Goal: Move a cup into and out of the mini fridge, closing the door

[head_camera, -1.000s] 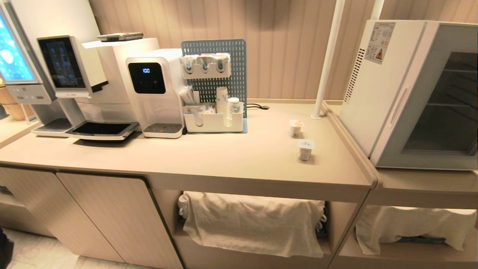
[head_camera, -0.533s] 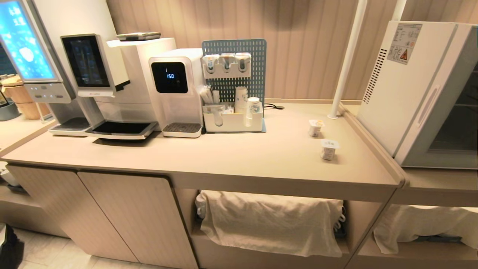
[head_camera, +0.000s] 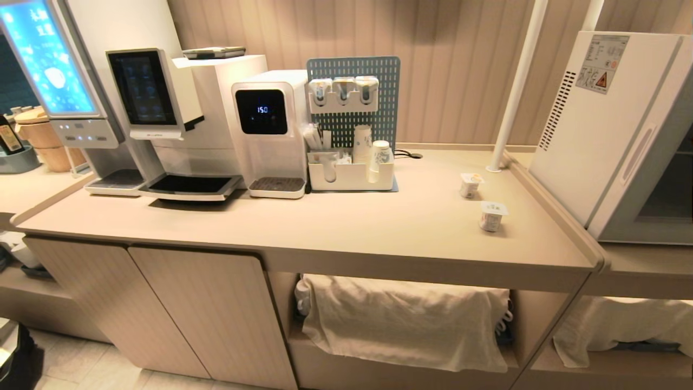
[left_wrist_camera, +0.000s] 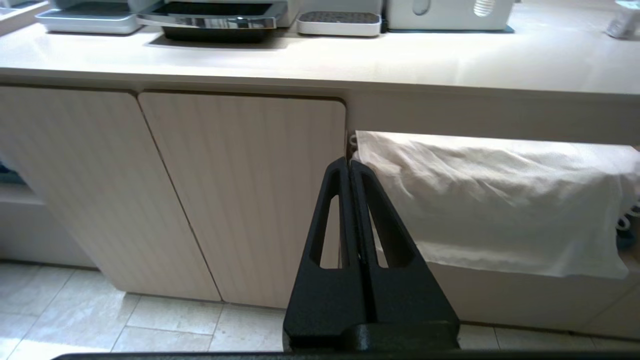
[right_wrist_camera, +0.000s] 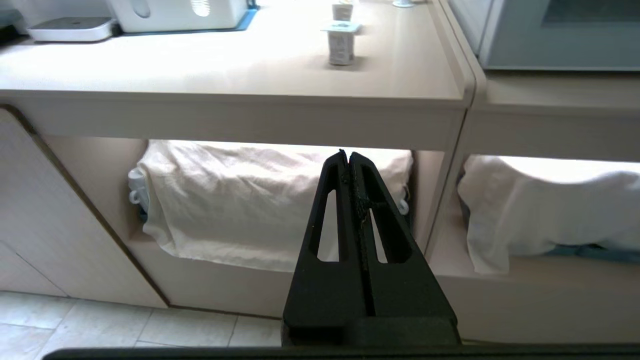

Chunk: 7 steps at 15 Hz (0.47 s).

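The whole scene has slid toward the right of the head view over the last second, every fixed thing together, so the camera has turned or the base has driven leftward; nothing on the table (head_camera: 335, 227) has itself been moved. The mini fridge (head_camera: 590, 124) now sits cut off at the 3 o'clock edge, with only a sliver of its door (head_camera: 663, 179) showing, where a second ago most of the dark window was in view. In my judgement that takes the robot's view away from the fridge for now, and no step of the task has begun: the door looks closed, and no cup is held.

Two small sealed cups stand apart on the table: the nearer cup (head_camera: 492, 215) at about 4 o'clock from the picture's centre, the farther cup (head_camera: 470, 184) just behind it, both short of the fridge.

Neither arm shows in the head view. Each hangs low in front of the cabinet, below the table's edge, pointing level at it. The left gripper (left_wrist_camera: 350, 167) faces the cabinet door beside the cloth-covered shelf, fingers pressed together on nothing. The right gripper (right_wrist_camera: 348, 157) faces the cloth, fingers likewise pressed together and empty.
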Available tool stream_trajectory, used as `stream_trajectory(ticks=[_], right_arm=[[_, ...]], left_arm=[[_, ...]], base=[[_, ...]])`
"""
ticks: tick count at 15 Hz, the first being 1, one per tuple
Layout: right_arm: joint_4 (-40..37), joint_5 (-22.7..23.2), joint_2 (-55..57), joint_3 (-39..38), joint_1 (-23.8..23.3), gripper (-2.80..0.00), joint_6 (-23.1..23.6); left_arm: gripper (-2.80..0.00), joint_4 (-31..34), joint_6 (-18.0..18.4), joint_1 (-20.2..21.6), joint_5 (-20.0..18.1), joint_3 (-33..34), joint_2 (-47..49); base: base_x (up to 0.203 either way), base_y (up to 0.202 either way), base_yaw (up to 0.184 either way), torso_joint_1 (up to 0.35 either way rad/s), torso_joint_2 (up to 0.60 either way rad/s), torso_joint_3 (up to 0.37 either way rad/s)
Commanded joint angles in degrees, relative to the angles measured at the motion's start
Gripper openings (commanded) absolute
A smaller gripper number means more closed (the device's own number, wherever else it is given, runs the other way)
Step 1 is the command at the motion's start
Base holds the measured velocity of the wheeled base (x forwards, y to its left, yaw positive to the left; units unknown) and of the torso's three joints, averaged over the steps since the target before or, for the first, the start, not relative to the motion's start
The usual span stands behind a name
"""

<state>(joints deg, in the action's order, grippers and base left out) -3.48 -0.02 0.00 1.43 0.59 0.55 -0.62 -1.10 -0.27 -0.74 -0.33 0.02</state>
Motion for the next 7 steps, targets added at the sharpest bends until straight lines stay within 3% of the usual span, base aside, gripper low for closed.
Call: stream_trajectory(ticks=[1, 7], right_arm=[[-0.1, 0.0, 0.1, 0.1, -0.1, -2.80, 0.1], [-0.8, 0.0, 0.0, 0.2, -0.1, -2.80, 0.2]], left_arm=[[-2.80, 0.0, 0.0, -0.1, 0.0, 0.0, 0.0], [-2.80, 0.0, 0.0, -0.1, 0.0, 0.0, 0.0]], base=[[0.000, 0.000, 0.000, 0.000, 0.00, 0.000], [0.000, 0.000, 0.000, 0.000, 0.00, 0.000]])
